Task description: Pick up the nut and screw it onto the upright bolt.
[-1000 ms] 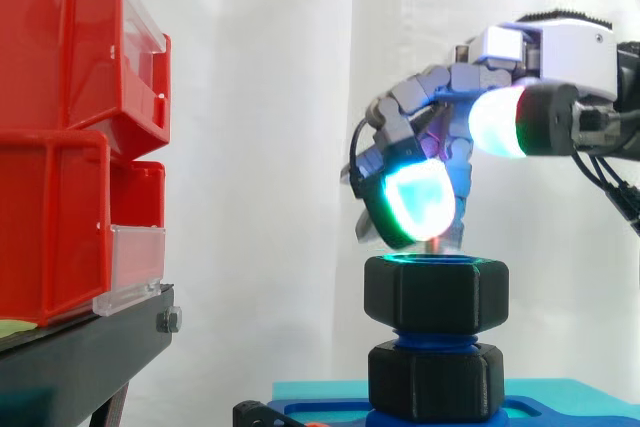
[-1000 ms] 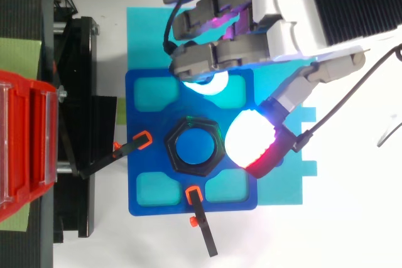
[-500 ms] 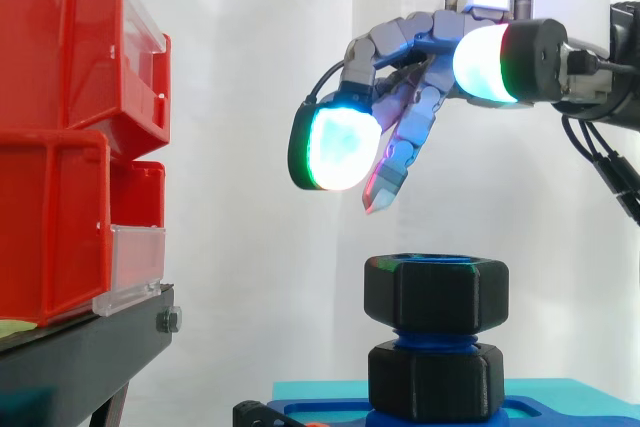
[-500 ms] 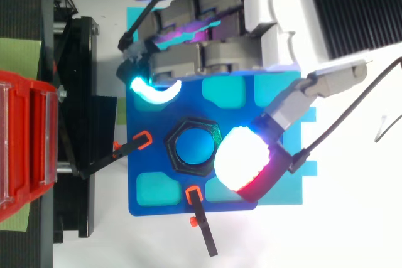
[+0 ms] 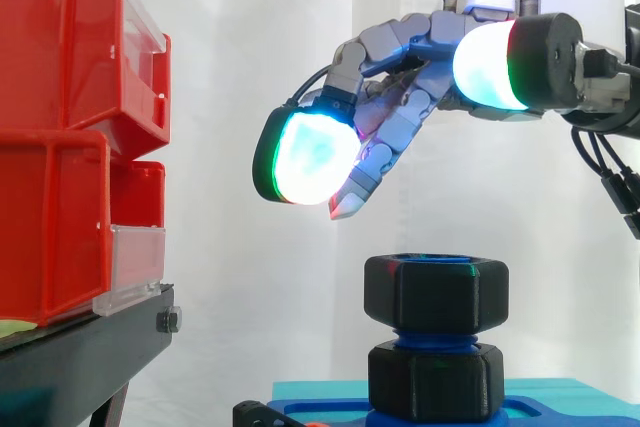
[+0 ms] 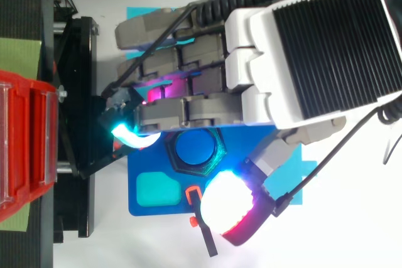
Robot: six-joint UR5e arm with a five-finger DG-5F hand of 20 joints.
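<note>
A black hexagonal nut sits on top of the upright blue bolt, above a second black nut lower on the same bolt. The bolt stands on a blue fixture plate. My hand hovers above and to the left of the nut, clear of it, with its fingers stretched out and nothing held. From above, the hand covers the upper half of the plate, and its thumb pad glows white beside the nut.
Red bins stack on a black stand at the left. Small black clamps with orange ends hold the blue plate. A teal sheet lies under the plate.
The hand has risen off the nut, spread its fingers straight and swung left and over the bolt. The nut stays on the bolt.
</note>
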